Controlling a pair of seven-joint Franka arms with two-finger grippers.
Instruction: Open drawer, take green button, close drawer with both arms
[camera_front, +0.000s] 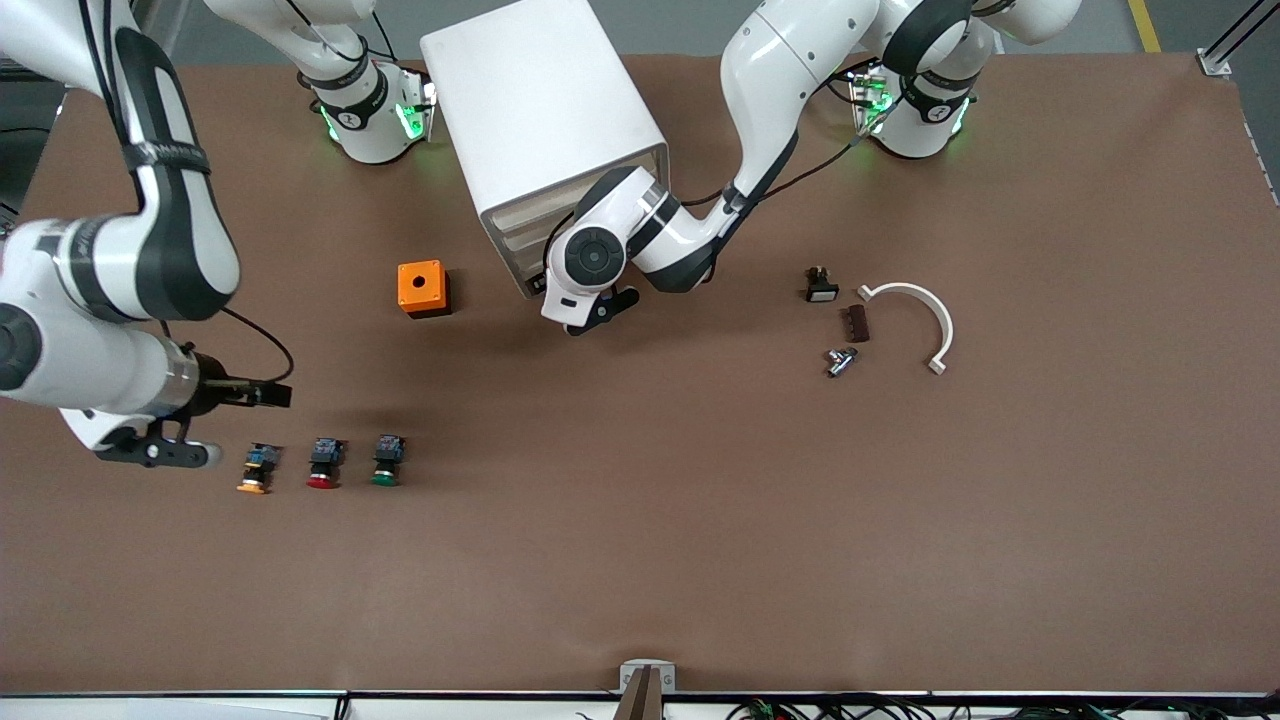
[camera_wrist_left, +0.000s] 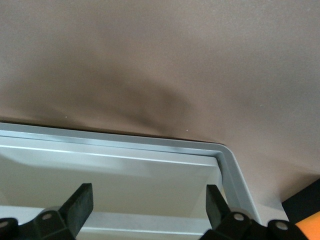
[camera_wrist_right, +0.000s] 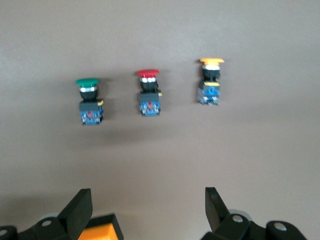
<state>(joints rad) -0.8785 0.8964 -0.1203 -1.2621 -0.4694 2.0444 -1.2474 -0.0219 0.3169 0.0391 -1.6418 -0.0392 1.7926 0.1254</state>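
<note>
The green button (camera_front: 386, 462) lies on the bench (camera_front: 700, 560) beside a red button (camera_front: 324, 464) and a yellow button (camera_front: 257, 469), toward the right arm's end. The right tool (camera_front: 160, 452) hangs wide open near them. The left tool (camera_wrist_left: 150, 210), wide open, holds nothing at the white cabinet's (camera_front: 545, 130) drawer (camera_wrist_left: 125, 170).

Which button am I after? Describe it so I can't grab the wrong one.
Find the orange box beside the white cabinet. Nearer the front camera lies a row of three buttons on the table. Yours is the green-capped button, the end one farthest from the right pincer; the red-capped button and yellow-capped button are decoys.
</note>
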